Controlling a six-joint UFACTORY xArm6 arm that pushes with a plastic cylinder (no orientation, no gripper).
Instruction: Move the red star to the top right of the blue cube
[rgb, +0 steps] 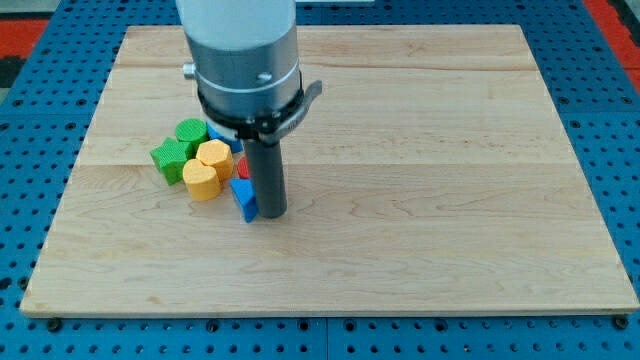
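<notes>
My tip (272, 213) stands on the board just right of a blue block (244, 198), touching or nearly touching it. A sliver of a red block (243, 166), likely the red star, shows just above the blue block, mostly hidden behind the rod. Another blue block (218, 133) peeks out at the top of the cluster, under the arm's body; which one is the cube I cannot tell.
A cluster sits left of the tip: a green block (190, 131), a green star (170, 159), a yellow block (214, 155) and a yellow heart-like block (202, 181). The wooden board (420, 180) lies on a blue pegboard.
</notes>
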